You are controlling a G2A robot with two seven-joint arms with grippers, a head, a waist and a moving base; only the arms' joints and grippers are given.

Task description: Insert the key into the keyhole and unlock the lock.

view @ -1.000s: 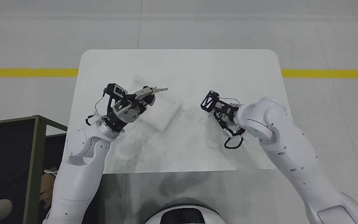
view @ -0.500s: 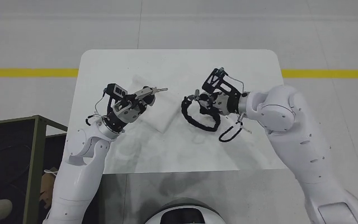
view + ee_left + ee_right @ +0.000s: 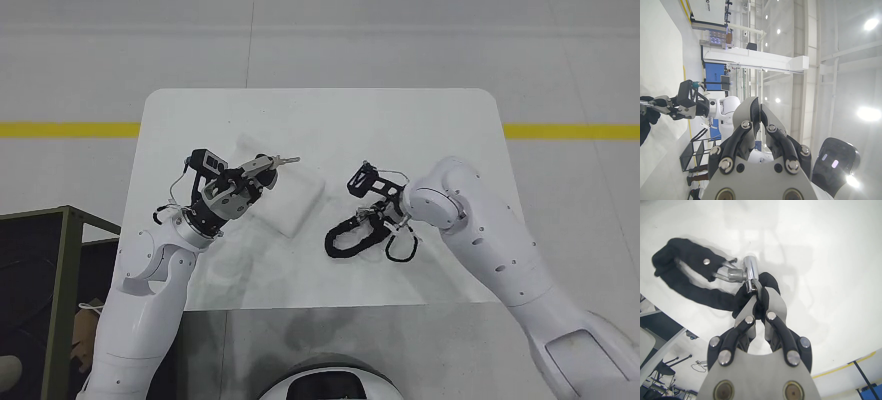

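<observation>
My left gripper point(image 3: 266, 172) is over a white pad, shut on a silver key point(image 3: 286, 159) whose blade sticks out toward the table's middle. In the left wrist view its fingertips point(image 3: 755, 108) are pressed together. The lock is a black fabric-sleeved chain loop point(image 3: 345, 238) with a chrome cylinder point(image 3: 751, 269). It lies on the table right of the pad. My right gripper point(image 3: 758, 295) is shut on the sleeved chain just behind the cylinder. The right gripper point(image 3: 378, 208) stands apart from the key, seen farther off as the right gripper point(image 3: 660, 108) in the left wrist view.
A white pad point(image 3: 295, 200) lies on the white table point(image 3: 430, 120) under the left gripper. A dark metal frame point(image 3: 62, 262) stands off the table's left edge. Bare table lies behind both grippers.
The right arm swung the lock toward the key, then drew back and lowered it, so the chain loop now rests on the table. The left arm and key have not moved.
</observation>
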